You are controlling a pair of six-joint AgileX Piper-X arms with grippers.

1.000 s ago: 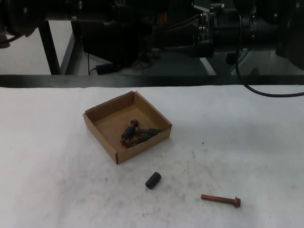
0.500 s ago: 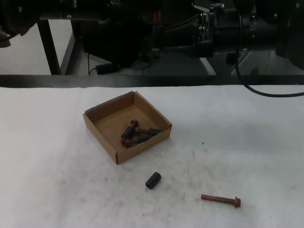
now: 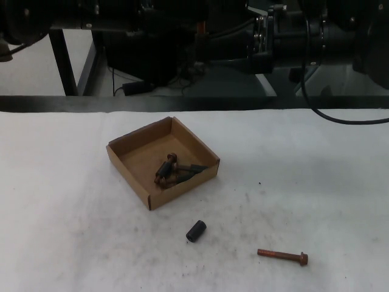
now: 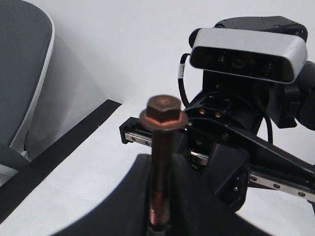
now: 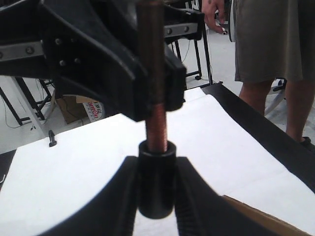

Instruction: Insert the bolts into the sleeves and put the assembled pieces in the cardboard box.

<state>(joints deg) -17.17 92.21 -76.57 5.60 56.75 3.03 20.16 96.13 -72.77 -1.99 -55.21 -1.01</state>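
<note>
Left gripper [image 4: 158, 211] is clenched on the held bolt [image 4: 161, 157], gripping it by the shank, and you can see the flanged hex head [image 4: 163, 112] standing free beyond the fingers. Right gripper [image 5: 156, 201] is clamped on the held sleeve [image 5: 156, 177], a short black tube whose open end faces the left gripper. From the right wrist view you can follow the coppery shank from the left gripper's fingers straight to the mouth of the held sleeve, where its end sits. How deep it goes cannot be told. The two grippers are close together, in line along the bolt and lifted off the bench. On the white bench cover [image 3: 328, 182], nearest the camera in the high view, you have a loose bolt [image 3: 282, 255] lying flat. A loose sleeve [image 3: 196, 231] lies on its side a little farther in, apart from that bolt. Beyond it the cardboard box [image 3: 130, 173] sits open-topped on the cover. Several assembled pieces [image 3: 168, 168] are piled against its right-hand wall.
</note>
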